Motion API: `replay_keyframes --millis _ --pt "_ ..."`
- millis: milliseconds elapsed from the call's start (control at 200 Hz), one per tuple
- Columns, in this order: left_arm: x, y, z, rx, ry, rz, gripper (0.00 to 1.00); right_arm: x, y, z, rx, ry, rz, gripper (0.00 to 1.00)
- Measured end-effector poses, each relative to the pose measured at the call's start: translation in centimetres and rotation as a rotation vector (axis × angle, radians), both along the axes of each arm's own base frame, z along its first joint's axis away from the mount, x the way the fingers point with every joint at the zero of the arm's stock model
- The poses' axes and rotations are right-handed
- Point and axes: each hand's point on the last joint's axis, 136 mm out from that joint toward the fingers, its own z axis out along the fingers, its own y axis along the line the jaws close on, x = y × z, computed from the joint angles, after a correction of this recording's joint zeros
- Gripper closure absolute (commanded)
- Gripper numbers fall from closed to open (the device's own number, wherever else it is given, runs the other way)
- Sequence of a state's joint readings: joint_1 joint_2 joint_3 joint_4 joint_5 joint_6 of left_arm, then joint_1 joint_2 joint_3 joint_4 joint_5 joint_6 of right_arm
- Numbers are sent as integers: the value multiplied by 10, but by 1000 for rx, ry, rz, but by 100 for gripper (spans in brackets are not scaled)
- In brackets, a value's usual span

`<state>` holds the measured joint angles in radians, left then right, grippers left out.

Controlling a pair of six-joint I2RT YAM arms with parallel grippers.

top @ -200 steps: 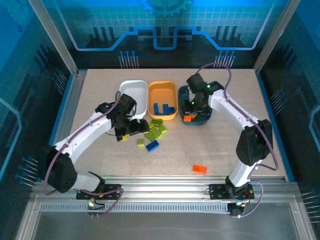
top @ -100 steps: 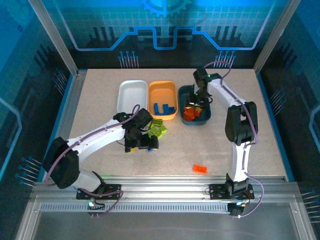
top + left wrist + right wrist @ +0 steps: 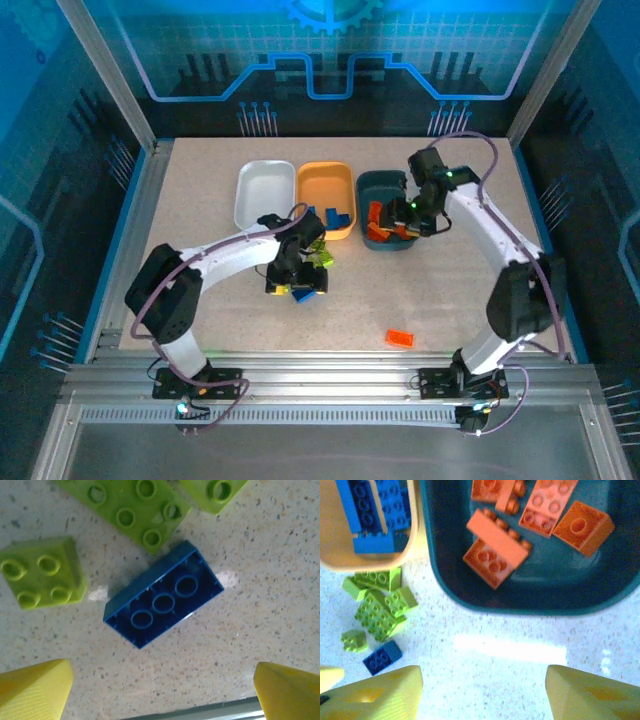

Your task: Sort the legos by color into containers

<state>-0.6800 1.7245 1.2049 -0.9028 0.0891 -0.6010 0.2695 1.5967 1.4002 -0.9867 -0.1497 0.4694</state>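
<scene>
A blue brick (image 3: 164, 594) lies hollow side up on the table, with lime green bricks (image 3: 42, 572) beside and beyond it. My left gripper (image 3: 162, 690) hovers open just short of it, nothing between its yellow fingers (image 3: 32, 687). From above, the left gripper (image 3: 293, 281) sits at the blue brick (image 3: 307, 291). My right gripper (image 3: 482, 695) is open and empty over the table just in front of the dark teal tray (image 3: 520, 607), which holds several orange bricks (image 3: 495, 550). The light orange tray (image 3: 375, 560) holds blue bricks (image 3: 372, 510). The right gripper (image 3: 400, 222) hangs at the teal tray (image 3: 378, 185).
The white tray (image 3: 265, 192) stands left of the light orange tray (image 3: 322, 185). One orange brick (image 3: 399, 338) lies alone near the front edge. A cluster of lime bricks (image 3: 320, 257) sits just in front of the light orange tray. Metal rails border the table.
My left gripper has shifted right and now hovers at the blue brick. The right arm has shifted slightly right at the teal tray, its gripper now over the tray's near edge.
</scene>
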Motion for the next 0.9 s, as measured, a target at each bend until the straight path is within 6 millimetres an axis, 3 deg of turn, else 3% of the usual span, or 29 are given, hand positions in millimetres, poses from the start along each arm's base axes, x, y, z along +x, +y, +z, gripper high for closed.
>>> replay_keyframes --millis 135,265,460,900 --pt "10 -5 -9 24 5 -25 5 -28 -4 -4 12 18 0 32" --pt "13 -7 -17 39 18 -23 1 -41 -6 -12 10 46 2 30" --pt "15 -9 -18 46 30 17 1 -49 -5 -24 23 83 5 29" --pt "15 -27 -29 60 53 -2 7 -49 -3 -24 34 82 12 29"
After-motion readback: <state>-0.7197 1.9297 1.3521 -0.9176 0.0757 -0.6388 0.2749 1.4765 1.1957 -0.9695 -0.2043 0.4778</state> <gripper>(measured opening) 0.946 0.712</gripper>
